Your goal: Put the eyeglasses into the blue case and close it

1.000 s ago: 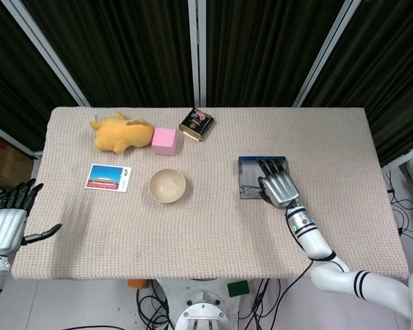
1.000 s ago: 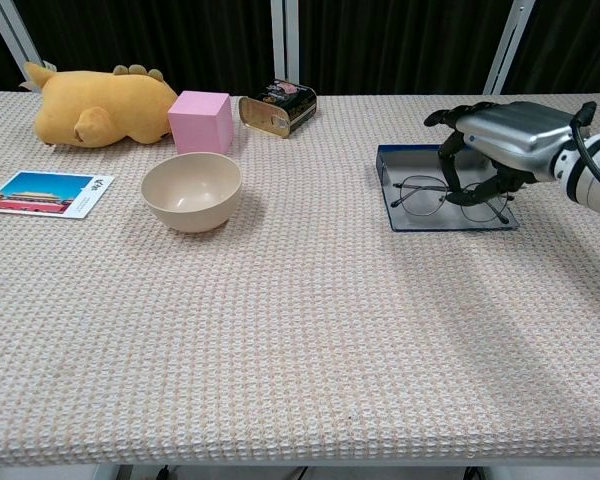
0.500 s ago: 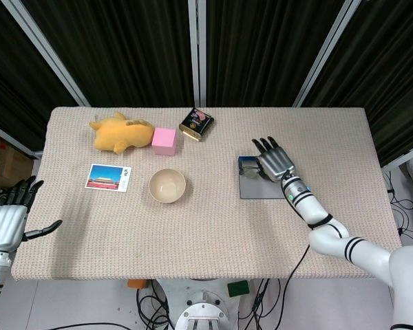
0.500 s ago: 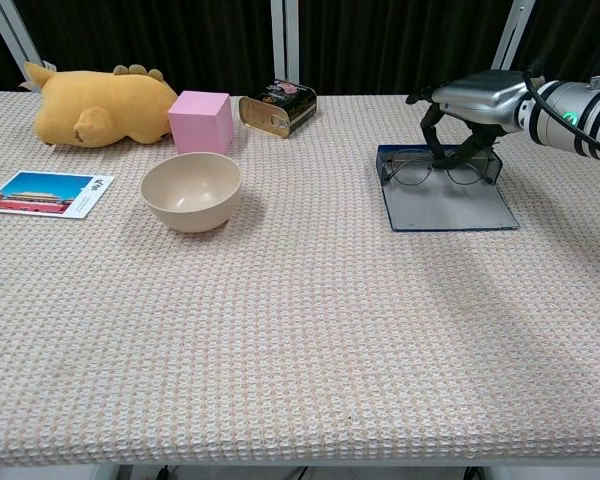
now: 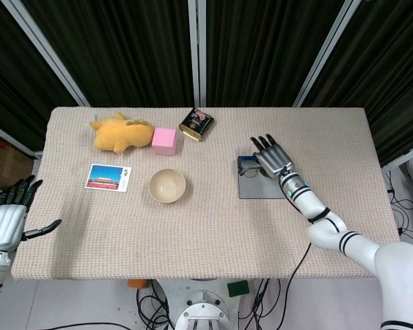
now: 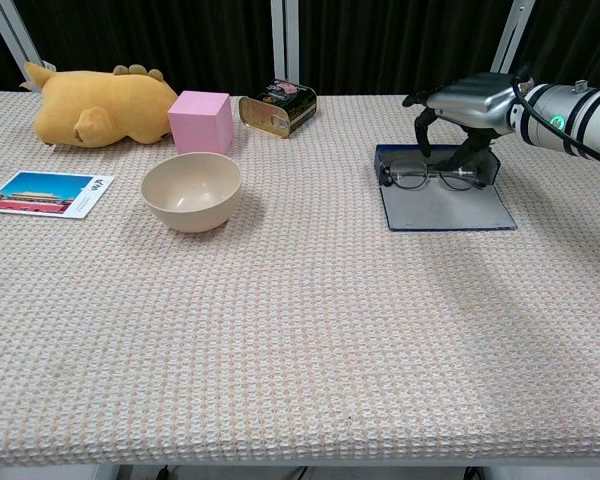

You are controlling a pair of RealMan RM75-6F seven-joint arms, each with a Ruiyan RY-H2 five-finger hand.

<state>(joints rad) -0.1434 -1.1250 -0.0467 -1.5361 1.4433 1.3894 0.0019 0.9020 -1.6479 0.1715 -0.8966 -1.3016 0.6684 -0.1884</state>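
Observation:
The blue case [image 6: 450, 207] lies open on the right half of the table, its flat lid toward the front; the head view shows the case [image 5: 257, 189] too. The eyeglasses [image 6: 429, 177] sit at the case's back part, lenses facing front. My right hand [image 6: 470, 101] hovers over them, fingers [image 6: 423, 135] reaching down and letting go of the frame. From above, the right hand [image 5: 272, 160] covers part of the eyeglasses [image 5: 247, 171]. My left hand [image 5: 5, 224] hangs off the table's front left corner, fingers spread, holding nothing.
A yellow plush toy [image 6: 100, 105], a pink cube [image 6: 200, 121] and a dark tin [image 6: 277, 106] line the back left. A beige bowl [image 6: 191, 190] and a postcard [image 6: 46, 193] lie nearer the front left.
My right hand carried the eyeglasses from the flat lid back to the case's rear part and lowered them there. The left hand stayed where it was.

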